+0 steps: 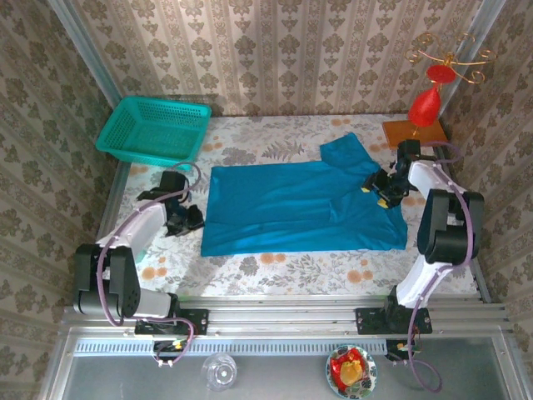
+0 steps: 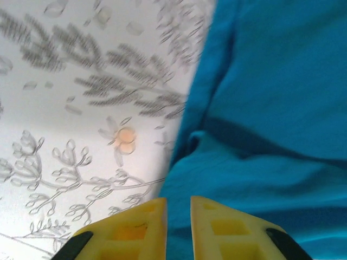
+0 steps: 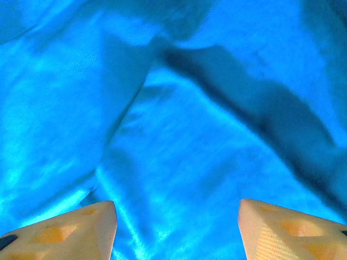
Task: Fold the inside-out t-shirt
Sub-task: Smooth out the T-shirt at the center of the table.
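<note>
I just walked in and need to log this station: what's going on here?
Two robot arms are working on a blue t-shirt spread out on the floral table. The left gripper sits at the shirt's left edge, jaws nearly together; they pinch no fabric. The right gripper hovers over the shirt's right end, jaws open, holding nothing.

- The t-shirt (image 1: 291,208) lies spread at the centre of the bench (image 1: 275,267).
- Basket (image 1: 154,129): far-left bench corner, behind the t-shirt.
- Left claw (image 1: 196,219): just beside the t-shirt's left edge.
- Right claw (image 1: 375,194): over the t-shirt's right part.
</note>
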